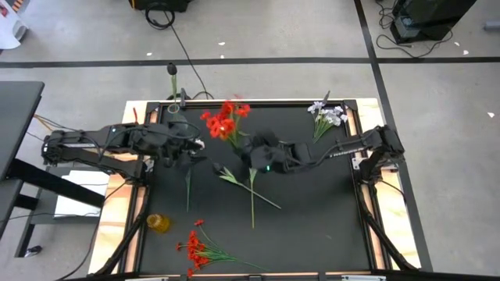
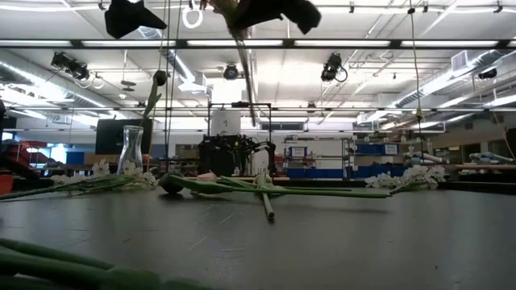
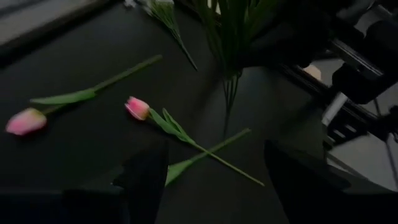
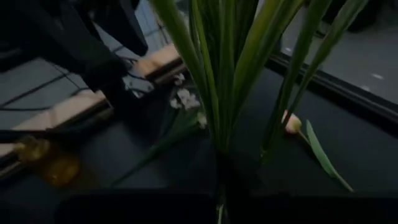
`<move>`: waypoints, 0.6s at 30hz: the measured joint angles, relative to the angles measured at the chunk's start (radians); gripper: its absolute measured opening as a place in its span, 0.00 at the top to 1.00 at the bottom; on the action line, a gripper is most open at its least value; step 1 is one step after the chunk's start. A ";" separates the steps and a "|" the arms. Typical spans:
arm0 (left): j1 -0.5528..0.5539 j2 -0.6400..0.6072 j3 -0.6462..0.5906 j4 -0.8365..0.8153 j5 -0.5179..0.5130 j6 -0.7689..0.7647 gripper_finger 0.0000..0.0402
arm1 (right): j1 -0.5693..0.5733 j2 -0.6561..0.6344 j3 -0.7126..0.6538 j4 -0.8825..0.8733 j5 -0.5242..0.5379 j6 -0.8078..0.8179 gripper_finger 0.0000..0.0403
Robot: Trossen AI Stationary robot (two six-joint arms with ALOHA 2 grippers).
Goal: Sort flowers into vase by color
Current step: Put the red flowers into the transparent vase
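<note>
My right gripper hangs above the table's middle, shut on a red flower spray. My left gripper hovers open to its left, over a white spray lying on the mat. Two pink tulips lie flat on the mat, and the stem of one crosses a dark tulip's stem under the right gripper. A second white spray lies at the far right corner and a second red spray near the near edge. A clear vase holding one stem stands at the far left. An amber vase stands near left. My right gripper pinches the red spray's bundled green stems between its two fingers. The spray is lifted clear of the table. Its blooms rise past the gripper toward the far left, and the stem end hangs tilted below the fingers.
The black mat sits in a wooden frame. Cables run over the floor beyond the far edge. A dark desk stands left of the table. The mat's right half shows bare surface.
</note>
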 joint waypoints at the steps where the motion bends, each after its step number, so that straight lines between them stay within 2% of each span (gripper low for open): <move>1: 0.000 -0.001 0.000 0.004 -0.015 0.000 0.32 | -0.015 0.000 0.000 0.031 -0.027 -0.025 0.97; 7: 0.000 0.010 0.000 0.039 -0.026 0.050 0.32 | -0.096 -0.007 0.000 0.168 -0.131 -0.174 0.97; 10: 0.000 0.011 0.000 0.067 -0.067 0.066 0.32 | -0.140 -0.019 0.000 0.250 -0.216 -0.250 0.97; 14: 0.000 0.011 0.000 0.157 -0.130 0.164 0.32 | -0.205 -0.032 0.000 0.358 -0.367 -0.294 0.97; 18: 0.035 0.020 0.000 0.288 -0.135 0.219 0.32 | -0.277 -0.040 0.001 0.422 -0.566 -0.313 0.97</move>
